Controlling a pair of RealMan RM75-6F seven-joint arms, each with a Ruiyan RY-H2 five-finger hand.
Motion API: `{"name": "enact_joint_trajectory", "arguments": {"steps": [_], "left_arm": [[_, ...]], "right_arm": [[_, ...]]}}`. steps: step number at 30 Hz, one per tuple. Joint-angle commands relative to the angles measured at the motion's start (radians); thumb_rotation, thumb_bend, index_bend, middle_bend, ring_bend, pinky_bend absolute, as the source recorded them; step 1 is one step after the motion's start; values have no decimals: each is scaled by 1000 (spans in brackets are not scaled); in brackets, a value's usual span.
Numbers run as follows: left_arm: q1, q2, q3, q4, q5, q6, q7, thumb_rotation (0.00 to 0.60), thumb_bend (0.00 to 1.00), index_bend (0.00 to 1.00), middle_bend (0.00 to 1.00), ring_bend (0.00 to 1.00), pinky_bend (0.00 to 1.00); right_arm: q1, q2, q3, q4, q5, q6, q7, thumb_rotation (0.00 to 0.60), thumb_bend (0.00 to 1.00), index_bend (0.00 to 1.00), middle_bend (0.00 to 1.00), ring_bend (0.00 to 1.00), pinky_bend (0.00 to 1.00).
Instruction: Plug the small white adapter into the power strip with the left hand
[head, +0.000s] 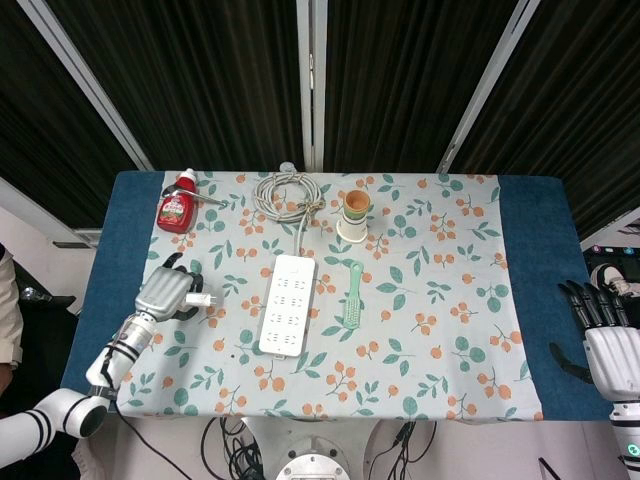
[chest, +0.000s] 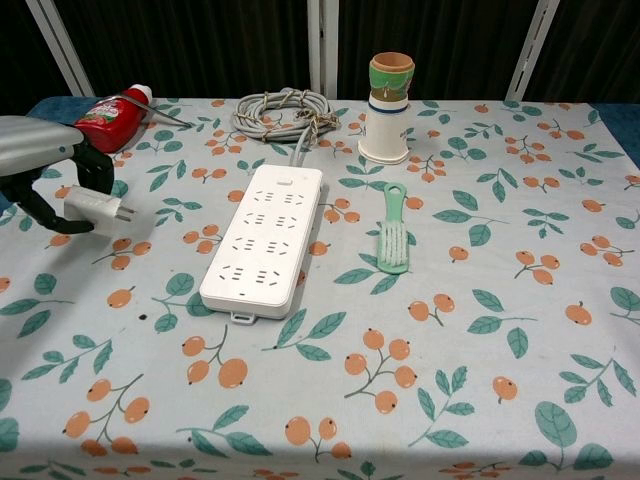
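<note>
Our left hand (chest: 45, 170) grips the small white adapter (chest: 92, 207) above the bench (head: 530, 240), prongs facing the power strip (chest: 263, 238) well to its right, where we judge a tilted approach could miss the slots.

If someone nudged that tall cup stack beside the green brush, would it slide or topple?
The cup stack stands tall on a narrow base, so it would probably tip rather than slide. It looks like light paper cups, and the tablecloth may grip its bottom.
</note>
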Motion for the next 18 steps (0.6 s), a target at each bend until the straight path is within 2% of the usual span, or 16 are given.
{"name": "enact_joint_trajectory", "arguments": {"steps": [1,7,18], "left_arm": [[-79,76,-5,-148,-169,-118,240,600,323,595,587,374,88],[-124,64,3,-186,-281,-112,377,600,322,581,575,373,79],[-158,47,34,-217,-385,-57,488,600,324,489,500,347,79]], "right_arm": [[-1,0,0,2,2,1,2,600,225,0,66,0,0],[-5,0,1,8,7,1,8,600,225,0,66,0,0],[0,-6,2,24,18,-17,24,600,223,0,66,0,0]]}}
